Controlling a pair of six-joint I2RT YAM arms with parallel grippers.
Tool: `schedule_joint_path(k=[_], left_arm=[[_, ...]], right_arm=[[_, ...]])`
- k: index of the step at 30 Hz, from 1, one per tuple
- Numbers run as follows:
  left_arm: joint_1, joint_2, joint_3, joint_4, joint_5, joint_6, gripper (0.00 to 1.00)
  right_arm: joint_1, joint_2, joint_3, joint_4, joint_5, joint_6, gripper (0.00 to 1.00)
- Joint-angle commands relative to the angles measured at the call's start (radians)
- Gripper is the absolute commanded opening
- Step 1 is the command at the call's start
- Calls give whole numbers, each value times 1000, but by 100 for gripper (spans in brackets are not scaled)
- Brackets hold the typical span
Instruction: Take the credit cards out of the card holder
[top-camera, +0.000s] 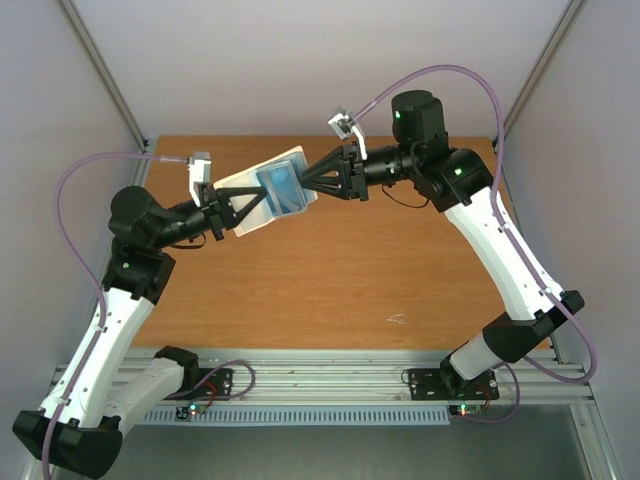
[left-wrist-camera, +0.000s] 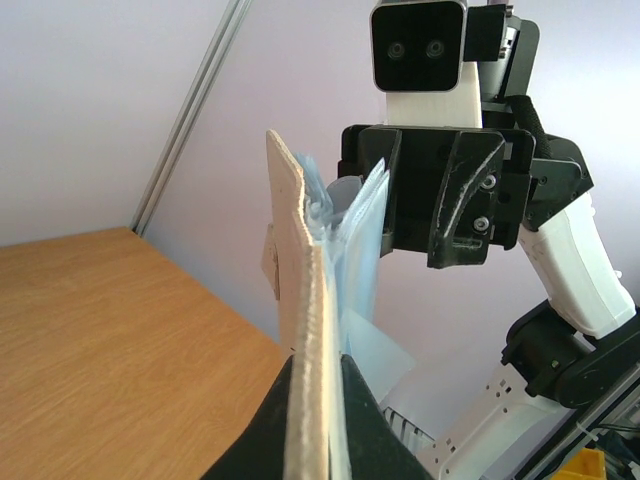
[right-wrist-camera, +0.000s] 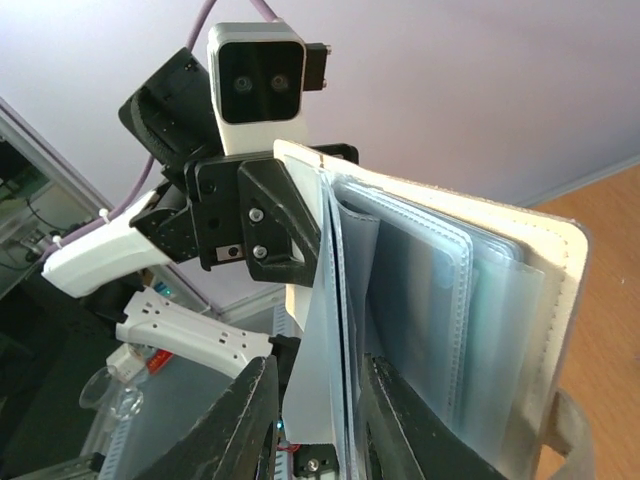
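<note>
While the wooden table (top-camera: 330, 280) lies flat below, the left arm (top-camera: 125, 290) and the right arm (top-camera: 500, 250) both reach in over its far half and meet in the air above its back left part. Between them hangs the card holder (top-camera: 255, 178), lifted off the wood and touching nothing but the two grippers. From above it shows as a pale, beige-rimmed panel tilted across the gap between the wrists.

The left gripper (top-camera: 255, 208) is pressed together on the holder's near left edge. In the left wrist view its two dark fingers (left-wrist-camera: 265, 435) pinch the beige cover edge-on, and the cover rises upright out of them.

The right gripper (top-camera: 303, 186) comes in from the opposite side, at the holder's right edge. In the right wrist view its fingers (right-wrist-camera: 240, 420) stand a little spread on either side of the clear plastic sleeves (right-wrist-camera: 430, 310), with a thin leaf running down between them. Whether either pad touches that leaf cannot be told.

The sleeves fan out from the spine in pale blue layers, and the beige rim curves round them on the right.

From above, the layered sleeves show bright blue inside the holder, just left of the right gripper's tips. No cards can be made out.
</note>
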Motion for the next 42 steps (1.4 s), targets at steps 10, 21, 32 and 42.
schedule_joint_path(k=[10,21,32,42], left_arm=[[4,-10,8,77,14,12,0],[3,-15,12,67,13,18,0],[3,-17,7,74,22,19,0],[0,-20,0,105,43,22,0]], right_arm=[[14,22,5,-5,30,-11,31],[26,36,9,-13,48,-18,15],[25,28,15,-58,53,-61,11],[36,60,69,-167,139,-124,11]])
